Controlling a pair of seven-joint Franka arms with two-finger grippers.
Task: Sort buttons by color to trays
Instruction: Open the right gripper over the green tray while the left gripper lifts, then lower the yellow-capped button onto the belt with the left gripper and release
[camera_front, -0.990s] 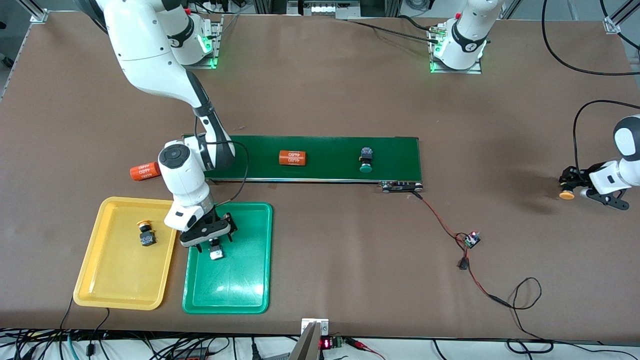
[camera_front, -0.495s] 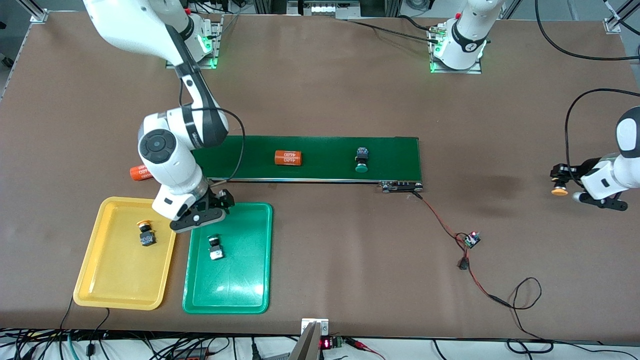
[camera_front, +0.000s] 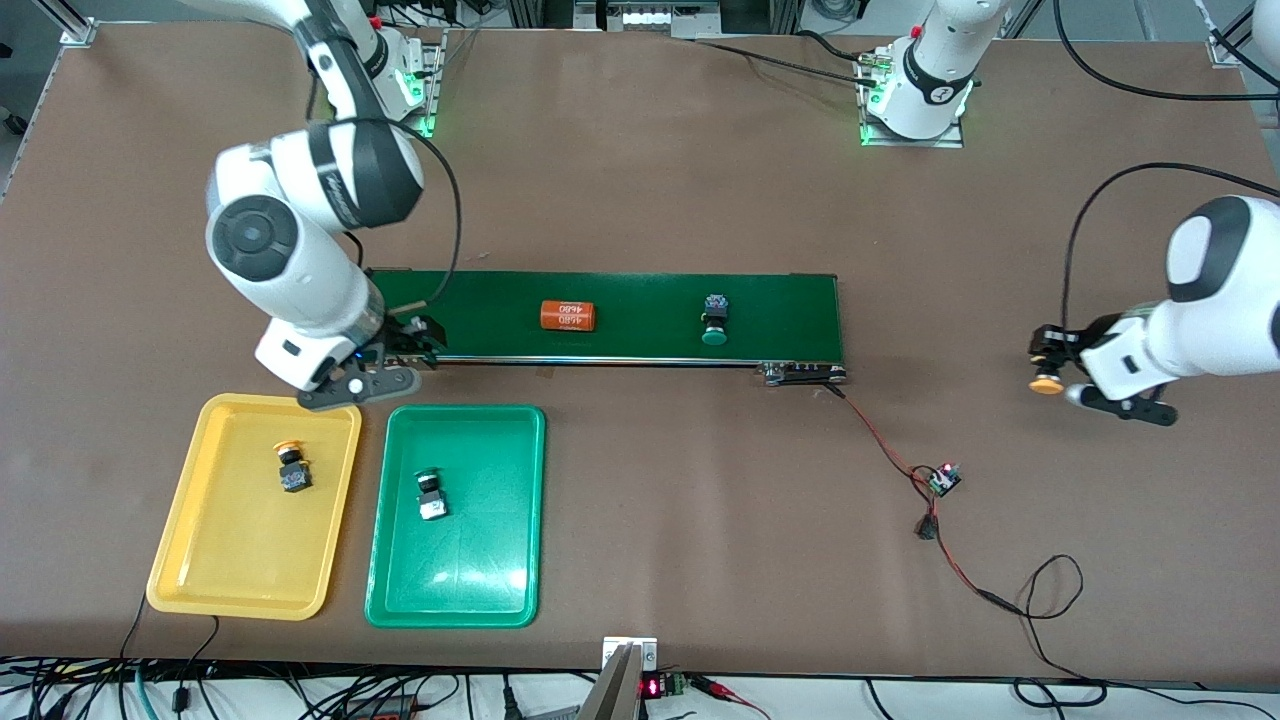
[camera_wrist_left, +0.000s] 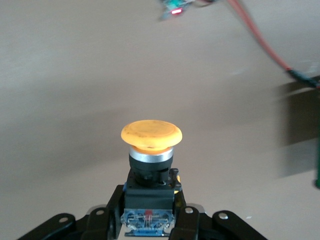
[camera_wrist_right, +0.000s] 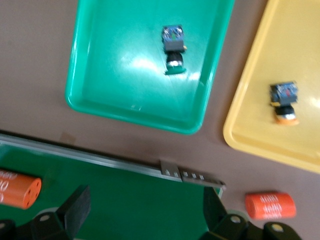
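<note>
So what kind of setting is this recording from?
Most likely a robotics lab bench set up as a mock sorting line: a brown table carrying a short green conveyor belt with exposed wiring, a yellow tray and a green tray, with cables hanging along the table's edge.

A: Overhead light even, bright; white glare patch on green tray. Soft shadows on table.

B: Right wrist view slightly blurred. Left wrist view: yellow button sharp, red wire defocused.
</note>
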